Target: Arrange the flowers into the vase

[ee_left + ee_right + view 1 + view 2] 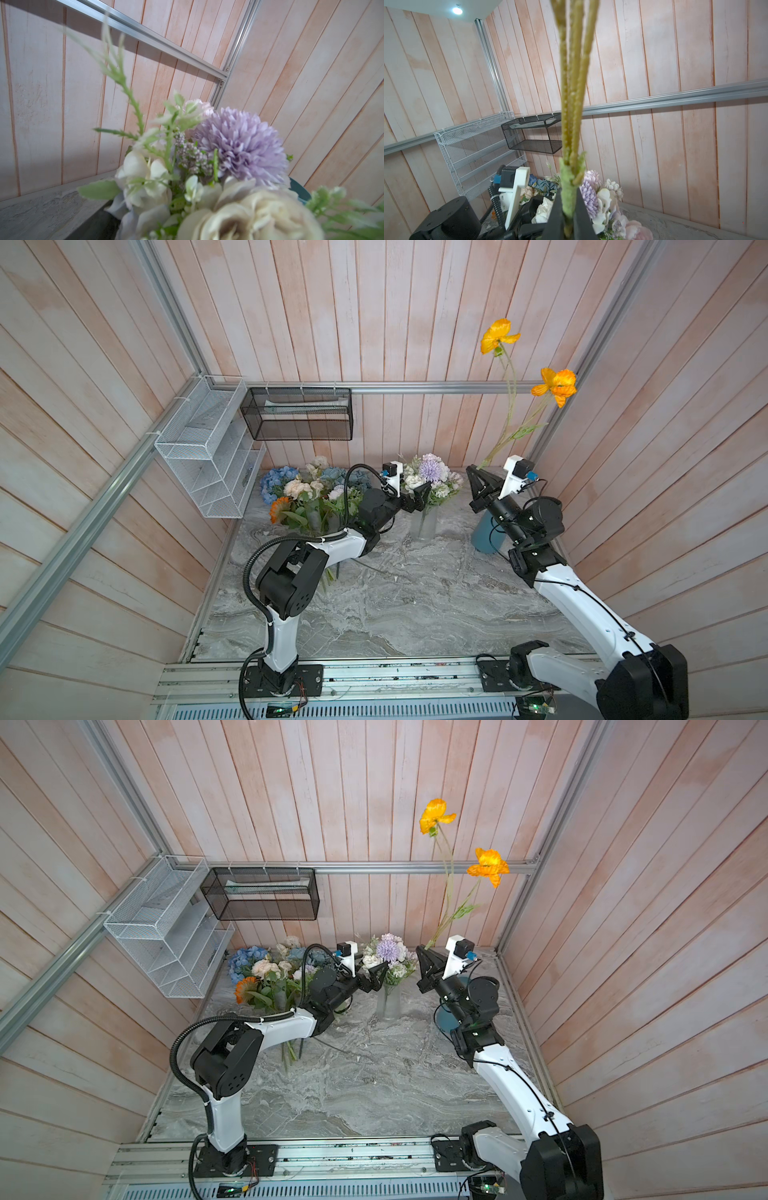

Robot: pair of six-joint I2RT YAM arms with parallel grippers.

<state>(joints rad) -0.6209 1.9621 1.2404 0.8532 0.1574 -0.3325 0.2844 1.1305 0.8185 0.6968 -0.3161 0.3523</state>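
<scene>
The poppies (pixel 498 335), two orange blooms on long thin stalks, stand high in the air at the back right, leaning toward the right wall in both top views. Their shared green stem (pixel 568 195) is clamped between the closed jaws of the right gripper (pixel 478 469), which points upward. The blue vase (pixel 482 536) sits on the table below that gripper, partly hidden by the arm. To its left stands a glass vase (pixel 424 526) with a bouquet (pixel 432 472) of lilac, white and pale pink flowers in it. The left gripper (pixel 420 494) is just beside this bouquet with its jaws spread wide; the lower part of its wrist view is filled by the blurred blooms. Further left, a bunch of loose flowers (pixel 303 493), blue, cream and orange, rests at the back of the grey marbled table (pixel 395 605), under a white wire rack (pixel 208 456) and a black mesh basket (pixel 297 414) on the wall
</scene>
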